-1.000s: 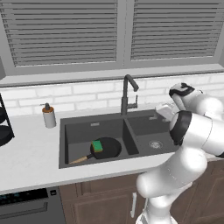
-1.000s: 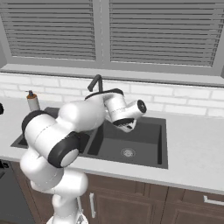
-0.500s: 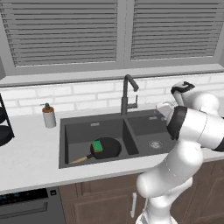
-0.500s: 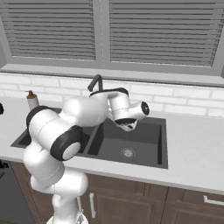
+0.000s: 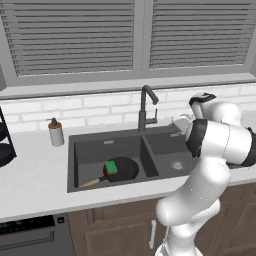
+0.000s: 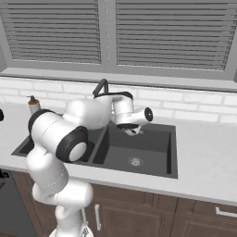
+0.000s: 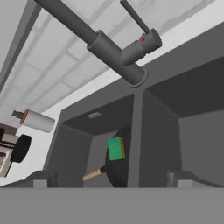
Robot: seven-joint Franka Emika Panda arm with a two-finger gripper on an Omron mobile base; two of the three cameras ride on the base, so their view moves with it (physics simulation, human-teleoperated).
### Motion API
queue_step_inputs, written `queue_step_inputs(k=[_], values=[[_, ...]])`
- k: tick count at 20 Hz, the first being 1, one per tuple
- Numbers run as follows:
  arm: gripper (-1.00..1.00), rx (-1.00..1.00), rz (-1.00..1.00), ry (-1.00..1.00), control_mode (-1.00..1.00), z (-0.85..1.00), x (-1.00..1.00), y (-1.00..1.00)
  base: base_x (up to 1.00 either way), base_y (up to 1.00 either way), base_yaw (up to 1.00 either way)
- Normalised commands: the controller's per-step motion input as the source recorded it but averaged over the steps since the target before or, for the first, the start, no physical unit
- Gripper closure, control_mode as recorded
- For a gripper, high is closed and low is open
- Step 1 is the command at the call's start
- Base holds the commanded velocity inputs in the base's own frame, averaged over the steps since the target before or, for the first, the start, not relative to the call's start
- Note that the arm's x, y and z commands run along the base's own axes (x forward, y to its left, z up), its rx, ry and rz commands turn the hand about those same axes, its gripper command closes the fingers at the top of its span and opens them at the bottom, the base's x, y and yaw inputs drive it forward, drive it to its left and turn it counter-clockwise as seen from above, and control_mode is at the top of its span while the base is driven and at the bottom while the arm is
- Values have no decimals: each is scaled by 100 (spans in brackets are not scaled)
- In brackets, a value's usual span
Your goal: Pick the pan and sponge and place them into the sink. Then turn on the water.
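Note:
The black pan (image 5: 122, 170) lies in the left basin of the dark grey sink (image 5: 95, 152), its wooden handle pointing to the front left. The green sponge (image 5: 111, 166) rests on the pan. My gripper (image 6: 132, 131) hovers open and empty over the back of the right basin, just right of the gooseneck faucet (image 5: 145, 107). In the hand view the fingertips (image 7: 43, 177) stand wide apart, with the faucet (image 7: 109, 43) above them and the sponge (image 7: 116, 148) and pan (image 7: 119, 164) beyond the sink's divider (image 7: 136, 127). The water is out of view.
A soap dispenser (image 5: 56, 132) stands on the counter left of the sink. A dark rack (image 5: 4, 145) sits at the far left edge. A tiled wall and window blinds run behind the faucet. White counter (image 6: 203, 157) extends to the right of the sink.
The arm's elbow has swung upward and the hand has shifted slightly toward the faucet. Pan and sponge have not moved.

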Motion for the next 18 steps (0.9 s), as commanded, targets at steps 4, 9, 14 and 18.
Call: queue_step_inputs(k=[4, 9, 14, 18], values=[[-100, 10, -11, 0, -100, 0, 46, 1, 0, 0, 0], [-100, 7, -10, 0, -100, 0, 41, 2, 0, 0, 0], [-100, 4, -3, 0, -100, -10, 27, 2, 0, 0, 0], [-100, 4, 0, 0, -100, -11, 25, 3, 0, 0, 0]])
